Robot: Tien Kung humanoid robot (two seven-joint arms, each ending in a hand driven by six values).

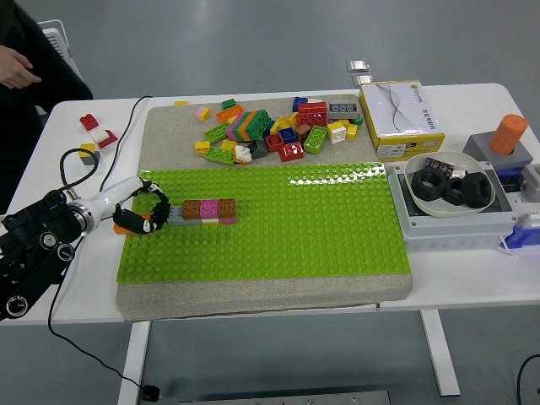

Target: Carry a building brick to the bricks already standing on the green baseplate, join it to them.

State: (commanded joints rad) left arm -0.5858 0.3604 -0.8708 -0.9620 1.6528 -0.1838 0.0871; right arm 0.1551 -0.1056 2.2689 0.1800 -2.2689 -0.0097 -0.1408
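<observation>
- Grey floor lies behind a white counter point(270, 299), on which a tan mat point(169, 135) carries the green baseplate point(278, 228).
- Left hand point(139, 211) reaches in from the picture's left, its pale wrist leading to dark fingers point(156, 201) at the baseplate's left edge.
- Those fingers are curled around the left end of the brick row; an orange brick point(126, 224) sits under the hand, and I cannot tell for sure whether it is gripped or only touched.
- A grey brick point(175, 215) sits right by the fingertips, joined on its right by a brown brick point(191, 209), a pink brick point(209, 209) and another brown brick point(227, 210), all in one line on the baseplate.
- A loose pile of bricks point(270, 128) in many colours lies on the mat beyond the baseplate's far edge, well apart from the row.
- A few small bricks point(94, 128) lie on the bare counter at the far left, beside a black cable point(80, 177).
- To the right stand a white and yellow box point(401, 114), a white bowl point(413, 173) holding black rings point(451, 187) on a grey case point(456, 221), and an orange cylinder point(509, 133).
- A person's hand point(17, 67) and dark sleeve point(38, 72) show at the top left corner, off the counter and holding nothing.
- Right arm does not show.
</observation>
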